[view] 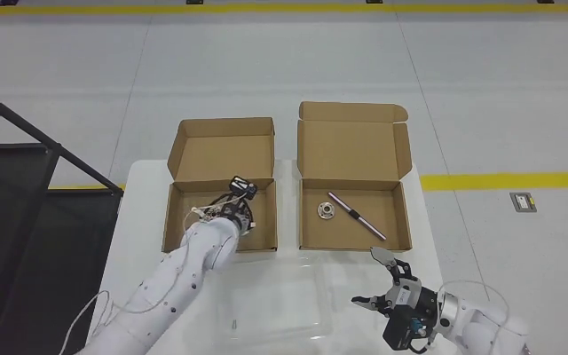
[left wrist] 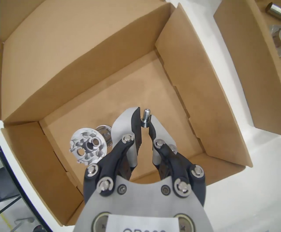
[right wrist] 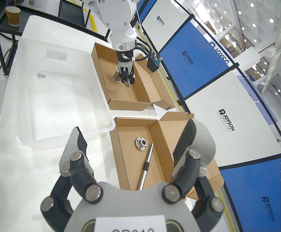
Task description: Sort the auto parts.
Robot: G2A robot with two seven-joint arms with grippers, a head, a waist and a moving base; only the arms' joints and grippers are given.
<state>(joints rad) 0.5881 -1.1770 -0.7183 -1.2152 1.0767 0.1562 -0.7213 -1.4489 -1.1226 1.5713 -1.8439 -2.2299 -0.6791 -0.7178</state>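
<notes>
My left gripper [left wrist: 143, 123] hangs above the left cardboard box [left wrist: 98, 55], shut on a small threaded bolt [left wrist: 145, 117] whose thread sticks out past the fingertips. On that box's floor lies a toothed metal wheel [left wrist: 87, 146]. In the top view this arm [view: 232, 213] is over the left box [view: 222, 146]. My right gripper [right wrist: 134, 142] is open and holds nothing, by the table's near right corner [view: 383, 286]. The right box [right wrist: 158, 131] holds a round flange [right wrist: 141, 143] and a long metal rod [right wrist: 146, 164].
A clear plastic tray [right wrist: 26, 123] sits on the white table in front of the boxes with one small bolt [right wrist: 41, 75] in it. Both box lids stand open at the far side. A paper cup [right wrist: 12, 12] stands on a side stand beyond the table.
</notes>
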